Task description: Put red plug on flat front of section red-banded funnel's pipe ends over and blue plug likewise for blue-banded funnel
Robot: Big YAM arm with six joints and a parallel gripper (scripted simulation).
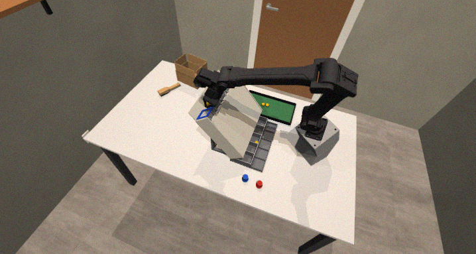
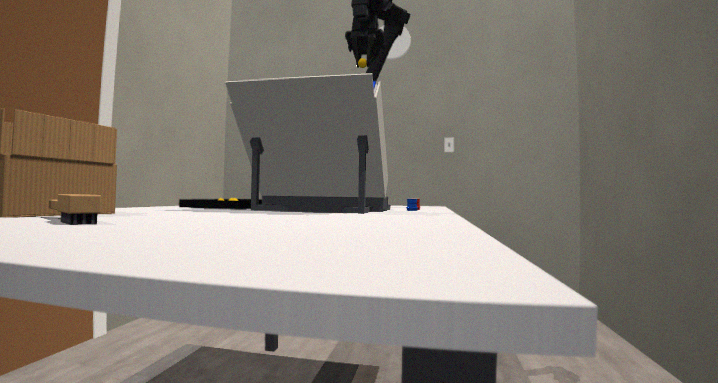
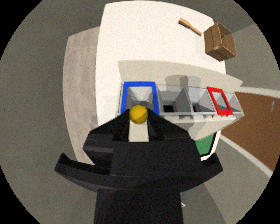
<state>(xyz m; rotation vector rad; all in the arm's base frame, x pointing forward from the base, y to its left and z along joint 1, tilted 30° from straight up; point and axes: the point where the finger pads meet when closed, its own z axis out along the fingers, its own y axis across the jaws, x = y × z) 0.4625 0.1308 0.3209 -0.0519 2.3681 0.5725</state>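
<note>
My gripper (image 3: 138, 112) is shut on a yellow marble (image 3: 138, 113) and holds it just above the blue-banded funnel (image 3: 139, 92) at the top of the tilted grey cover (image 1: 229, 119). The marble also shows in the top view (image 1: 207, 103) and the exterior view (image 2: 362, 62). The blue-banded funnel shows in the top view (image 1: 203, 113). The red-banded funnel (image 3: 219, 100) is second from the other end of the row, with grey funnels between. The blue plug (image 1: 244, 177) and the red plug (image 1: 258, 184) stand on the table in front of the dark sectioned tray (image 1: 258, 146). One yellow marble (image 1: 256, 141) lies in a section.
A green marble tray (image 1: 276, 107) with two yellow marbles (image 1: 264, 103) lies behind the cover. A cardboard box (image 1: 189, 67) and a wooden brush (image 1: 168, 89) are at the table's far left. The arm's base (image 1: 315, 136) stands to the right.
</note>
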